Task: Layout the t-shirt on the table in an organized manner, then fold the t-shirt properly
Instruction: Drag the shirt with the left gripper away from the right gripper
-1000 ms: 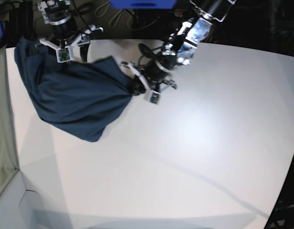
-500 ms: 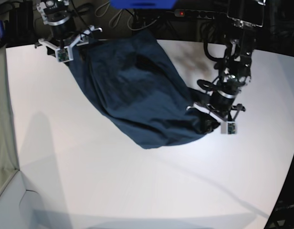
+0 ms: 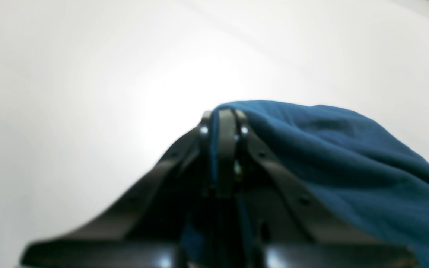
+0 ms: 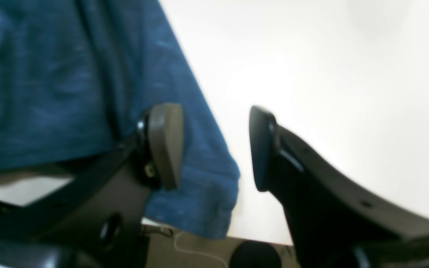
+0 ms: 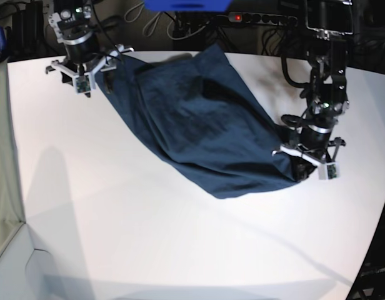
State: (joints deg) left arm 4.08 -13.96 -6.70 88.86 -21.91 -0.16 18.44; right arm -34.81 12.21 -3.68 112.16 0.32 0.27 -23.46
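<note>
**A:** Where does the t-shirt (image 5: 199, 119) lie?

**B:** It is stretched across the far half of the table (image 5: 180, 250), running slantwise from the far corner on the base view's left toward the base view's right. Its lower edge sags in a curve toward the middle of the tabletop. The cloth is dark blue, with broad wrinkles across it.

**A:** And the left gripper (image 5: 307, 164)?

**B:** It sits at the end of the shirt on the base view's right, well above the table. In the left wrist view the left gripper (image 3: 222, 123) has its jaws pressed together with a fold of the t-shirt (image 3: 348, 163) pinched between them; the cloth falls away to one side of the fingers, and white table (image 3: 69, 93) fills everything beyond.

**A:** The right gripper (image 5: 86, 65)?

**B:** It stands at the shirt's other end, near the table's far edge. In the right wrist view the right gripper (image 4: 216, 147) has its jaws spread apart. One fingertip (image 4: 164, 143) lies over the t-shirt (image 4: 50, 82), a hemmed corner of the cloth hangs in the gap, and the other finger is over bare table (image 4: 330, 74). The jaws hold nothing.

**A:** Does that fingertip touch the cloth?

**B:** That cannot be told.
</note>
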